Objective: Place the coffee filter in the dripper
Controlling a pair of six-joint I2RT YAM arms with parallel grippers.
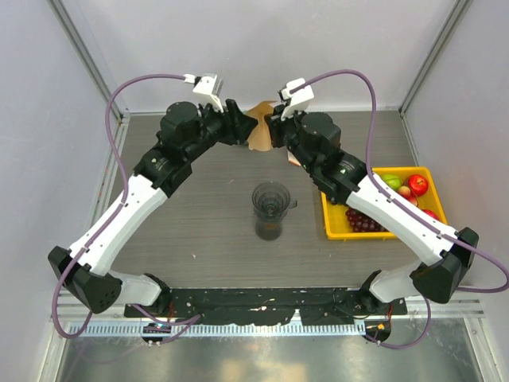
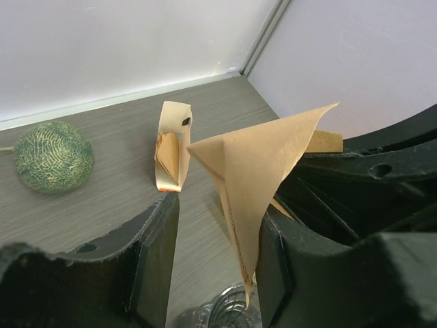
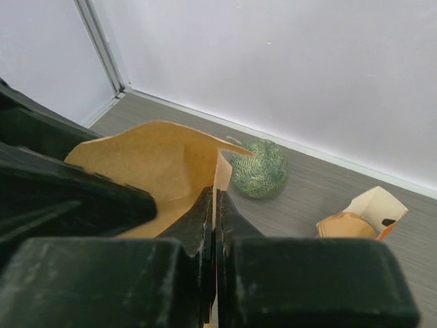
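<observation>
The coffee filter (image 1: 258, 131) is a light-brown paper cone held in the air at the back of the table, between both grippers. My right gripper (image 1: 274, 127) is shut on one edge of it; the right wrist view shows the paper (image 3: 150, 171) pinched between the closed jaws (image 3: 214, 195). My left gripper (image 1: 242, 127) is open around the filter (image 2: 259, 164), which hangs point down and touches its right finger (image 2: 280, 273). The dark see-through dripper (image 1: 272, 200) stands at mid-table, and its rim shows in the left wrist view (image 2: 225, 316).
A yellow tray (image 1: 330, 223) with fruit sits at the right. A white-orange pack of filters (image 2: 172, 147) and a green netted ball (image 2: 53, 156) lie near the back wall; both also show in the right wrist view, pack (image 3: 362, 215) and ball (image 3: 259, 169).
</observation>
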